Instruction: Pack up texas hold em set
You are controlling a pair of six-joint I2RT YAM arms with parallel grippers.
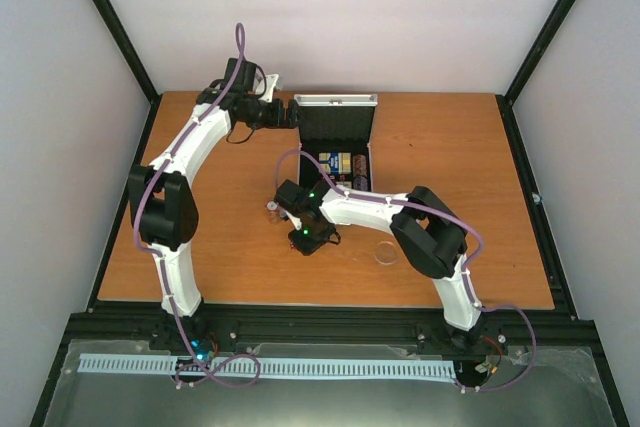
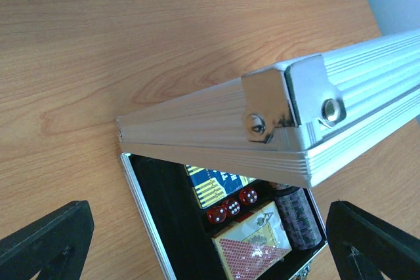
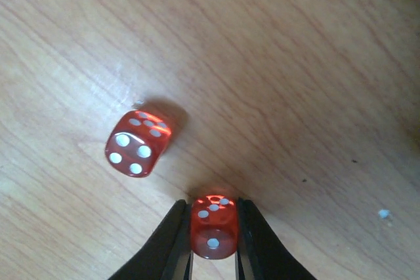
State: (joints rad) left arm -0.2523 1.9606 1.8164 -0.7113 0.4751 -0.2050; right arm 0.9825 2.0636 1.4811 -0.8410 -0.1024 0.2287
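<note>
Top view: I see one silver case point(image 1: 368, 159) open at the back-centre of the table point(image 1: 470, 197), lid point(image 1: 335, 102) upright. The left gripper point(image 1: 285, 115) is at the lid's left end. The right gripper point(image 1: 275, 205) is down on the wood, front-left of the case. One clear disc point(image 1: 385, 252) lies near the right arm.

Left wrist: fingers point(image 2: 46, 244) spread wide, nothing held. In the case are three red dice point(image 2: 233, 206), two card decks point(image 2: 252, 244) and two chip stacks point(image 2: 298, 218).

Right wrist: two further dice on bare table. The right gripper is clamped on one die point(image 3: 213, 224); the loose die point(image 3: 138, 142) is near it.
</note>
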